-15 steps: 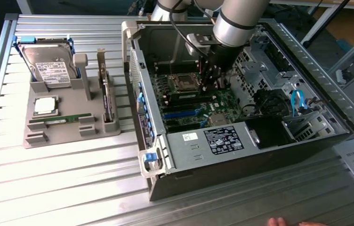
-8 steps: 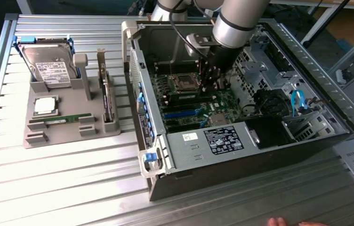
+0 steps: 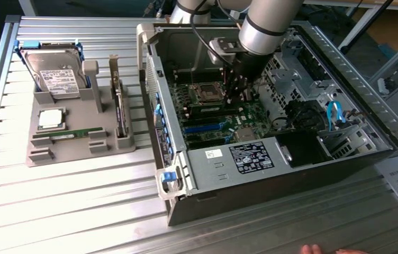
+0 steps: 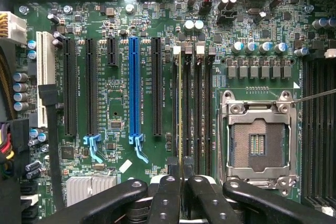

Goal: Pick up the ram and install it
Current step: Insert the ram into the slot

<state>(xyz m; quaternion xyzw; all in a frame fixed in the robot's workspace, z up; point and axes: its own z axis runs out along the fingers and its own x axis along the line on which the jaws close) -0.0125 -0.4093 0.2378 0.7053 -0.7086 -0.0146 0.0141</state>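
My claw [image 4: 181, 170] covers one end of the edge-on ram [image 4: 181, 103]; a hand [image 3: 312, 249] is cropped at the exterior view's edge.

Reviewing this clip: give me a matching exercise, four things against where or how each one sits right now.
Things:
1 hard drive
2 ram
3 processor socket
4 claw

Places or states:
A empty, on the motherboard
B on the grey tray, outside the case
C shut on the ram
D edge-on at the memory slots

Pairs: 1-B; 2-D; 3-A; 4-C
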